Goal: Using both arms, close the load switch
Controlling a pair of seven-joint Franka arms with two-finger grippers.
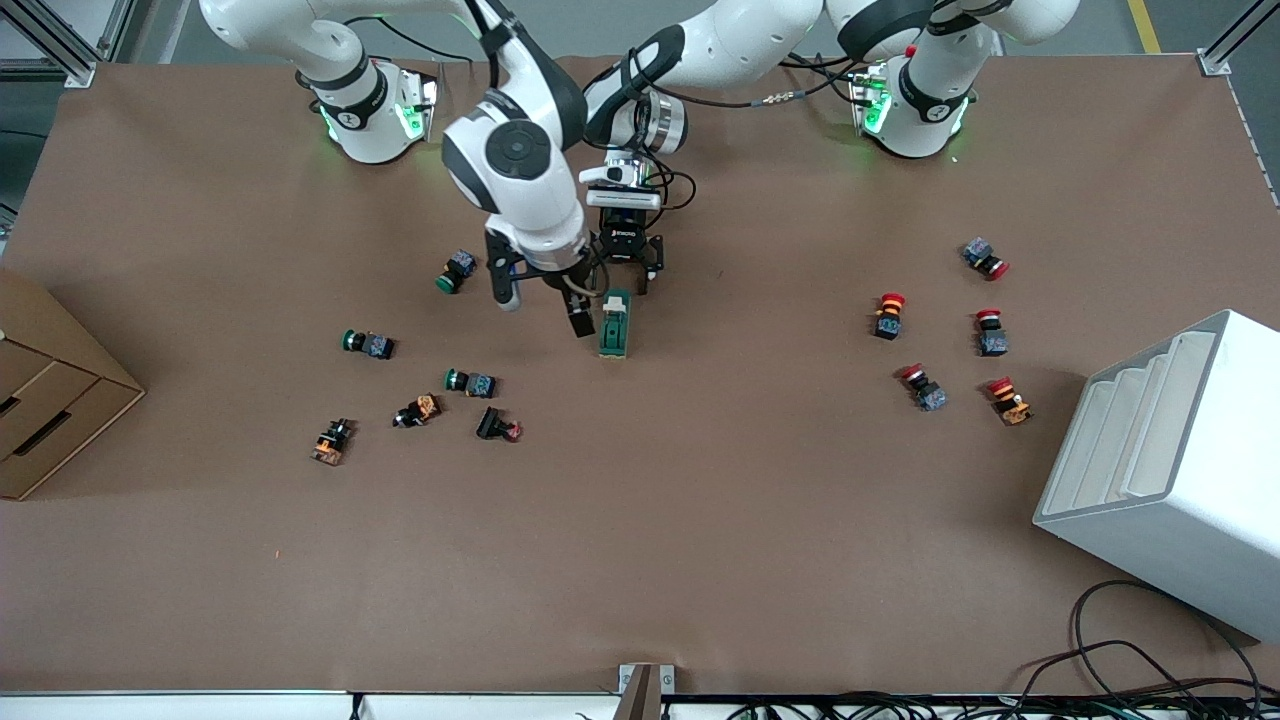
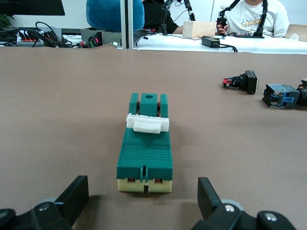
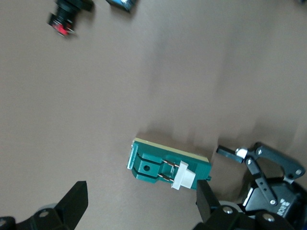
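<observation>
The load switch (image 1: 615, 326), a dark-green block with a white handle (image 2: 147, 123), lies flat on the brown table near the middle. My left gripper (image 1: 630, 274) is low at the switch's end that faces the arm bases. It is open and empty, its fingers (image 2: 73, 195) wider than the switch (image 2: 145, 152). My right gripper (image 1: 543, 300) is open and empty beside the switch, toward the right arm's end. Its fingers are well above the height of the switch. The left gripper also shows in the right wrist view (image 3: 261, 167).
Green, orange and black push buttons (image 1: 470, 382) are scattered toward the right arm's end. Several red-capped buttons (image 1: 888, 315) lie toward the left arm's end, by a white slotted rack (image 1: 1170, 470). A cardboard box (image 1: 50, 390) sits at the table's edge.
</observation>
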